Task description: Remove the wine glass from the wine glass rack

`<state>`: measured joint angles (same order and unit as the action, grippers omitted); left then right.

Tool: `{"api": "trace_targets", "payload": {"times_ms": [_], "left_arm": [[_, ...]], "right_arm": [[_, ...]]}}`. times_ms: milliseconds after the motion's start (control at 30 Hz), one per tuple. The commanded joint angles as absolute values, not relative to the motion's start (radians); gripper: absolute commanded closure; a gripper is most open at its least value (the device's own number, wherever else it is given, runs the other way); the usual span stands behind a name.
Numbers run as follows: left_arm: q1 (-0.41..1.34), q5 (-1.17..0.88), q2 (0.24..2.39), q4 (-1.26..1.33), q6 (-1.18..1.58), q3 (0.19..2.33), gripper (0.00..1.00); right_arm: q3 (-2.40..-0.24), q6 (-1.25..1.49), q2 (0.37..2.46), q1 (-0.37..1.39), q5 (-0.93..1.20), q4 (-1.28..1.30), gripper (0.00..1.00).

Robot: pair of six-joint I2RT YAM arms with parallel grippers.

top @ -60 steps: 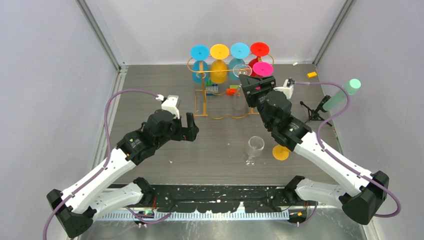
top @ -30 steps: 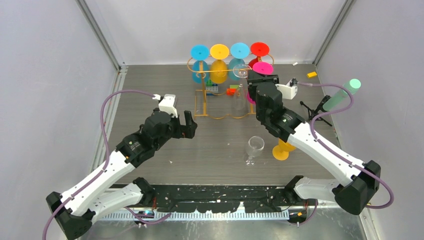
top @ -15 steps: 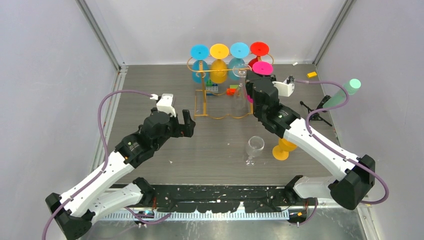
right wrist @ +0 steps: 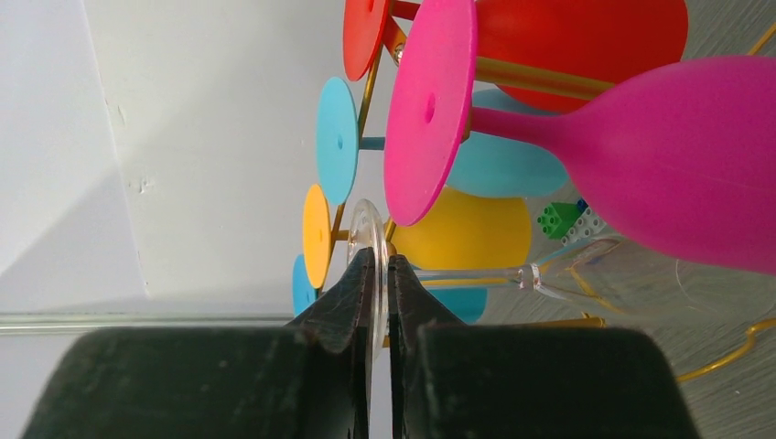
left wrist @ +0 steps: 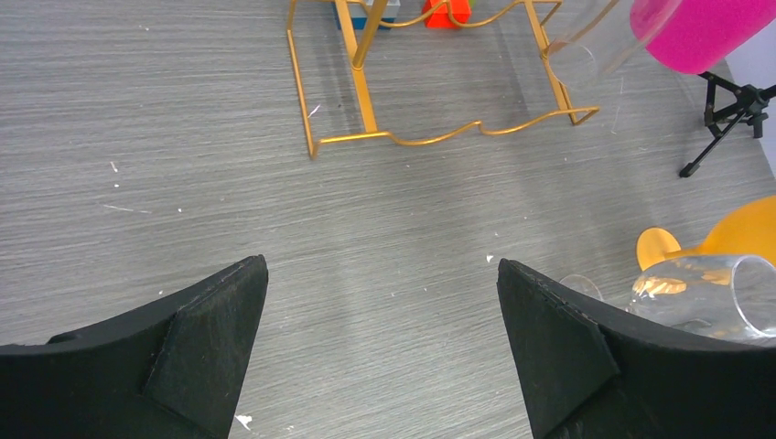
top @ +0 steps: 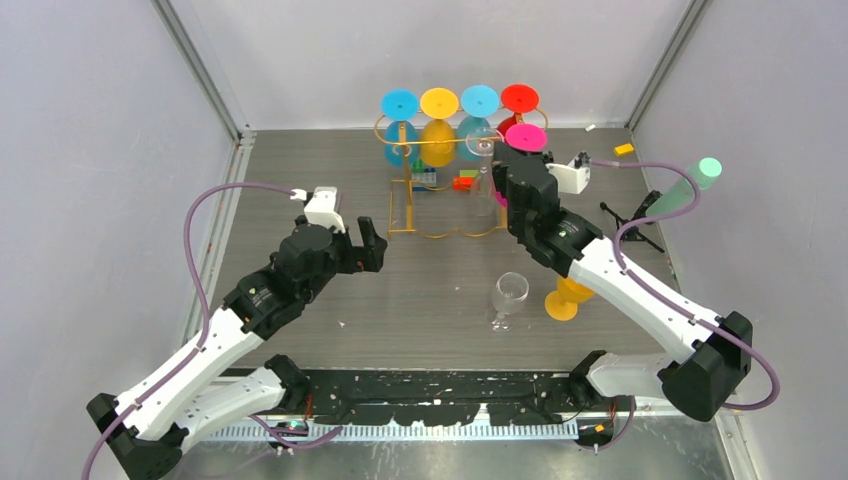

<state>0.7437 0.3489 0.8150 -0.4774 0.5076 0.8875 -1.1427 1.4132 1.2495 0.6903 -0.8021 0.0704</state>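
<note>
The gold wire wine glass rack (top: 398,205) stands at the back of the table with several coloured glasses hanging upside down in it. A clear wine glass (top: 478,200) hangs at its front right, next to a pink glass (right wrist: 677,155). My right gripper (right wrist: 382,261) is shut on the thin edge of the clear glass's round foot (right wrist: 367,224); the stem (right wrist: 476,274) runs off to the right toward the bowl. From above, the right gripper (top: 497,160) sits at the rack's top right. My left gripper (left wrist: 380,274) is open over bare table, in front of the rack (left wrist: 366,101), holding nothing.
A second clear glass (top: 510,297) stands on the table in front of the rack, with an orange glass (top: 565,298) standing beside it. A small black tripod (top: 628,222) with a green cylinder (top: 690,185) is at the right. Small coloured blocks (top: 462,182) lie under the rack.
My right gripper moved up to the rack's top right and closed its jaws on the clear glass's foot. The left arm drifted slightly left, still open.
</note>
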Motion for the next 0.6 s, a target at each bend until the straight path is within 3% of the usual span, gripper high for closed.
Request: {"api": "trace_targets", "payload": {"times_ms": [0,567], "left_arm": [[0.738,0.364,0.804,-0.425,0.528,0.887,0.00],[0.736,0.332,0.814,-0.410,0.546,0.892,0.00]], "right_arm": [[-1.161,1.425,1.190,0.689,-0.854,0.039,1.00],[-1.119,1.466,1.092,0.689,-0.764,0.074,1.00]]}}
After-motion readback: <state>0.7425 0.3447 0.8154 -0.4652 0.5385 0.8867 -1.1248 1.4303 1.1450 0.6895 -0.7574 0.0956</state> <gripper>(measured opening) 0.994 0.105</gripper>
